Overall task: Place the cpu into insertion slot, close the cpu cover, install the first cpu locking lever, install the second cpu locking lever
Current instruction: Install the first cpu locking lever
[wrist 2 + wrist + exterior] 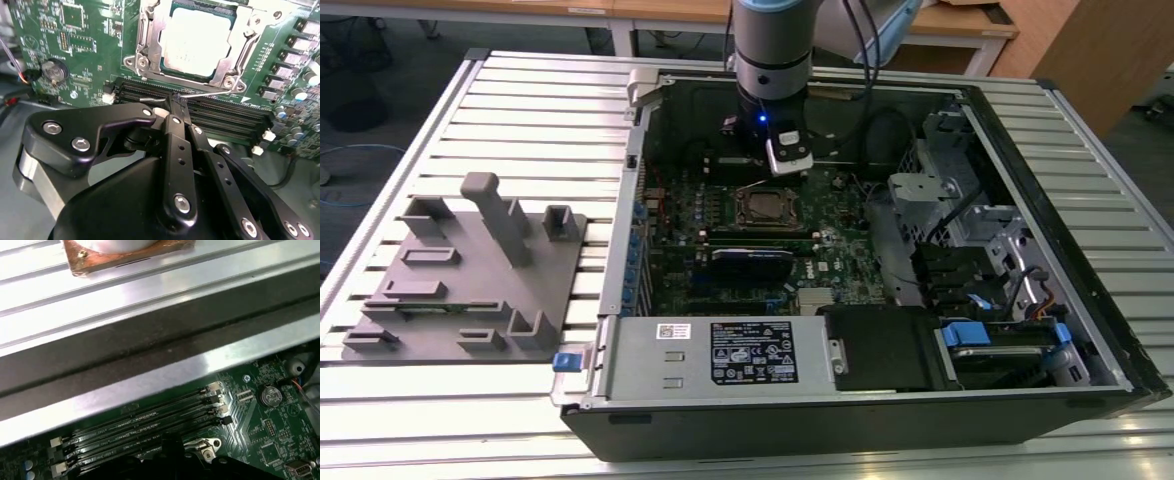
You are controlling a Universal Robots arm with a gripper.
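In the second wrist view the cpu lies flat in the insertion slot, its dull silver top facing up. The cpu cover, a silver frame, is down around it. A thin silver locking lever runs along the socket's edge beside the black memory slots. My gripper is shut, its black fingertips right at this lever; I cannot tell whether the wire is pinched between them. In the exterior view the gripper hangs just behind the socket inside the open computer case.
Long black memory slots lie between the gripper and the case wall. A grey fixture block stands on the slatted table at the exterior view's left. The power supply and drive bays fill the case's front and right.
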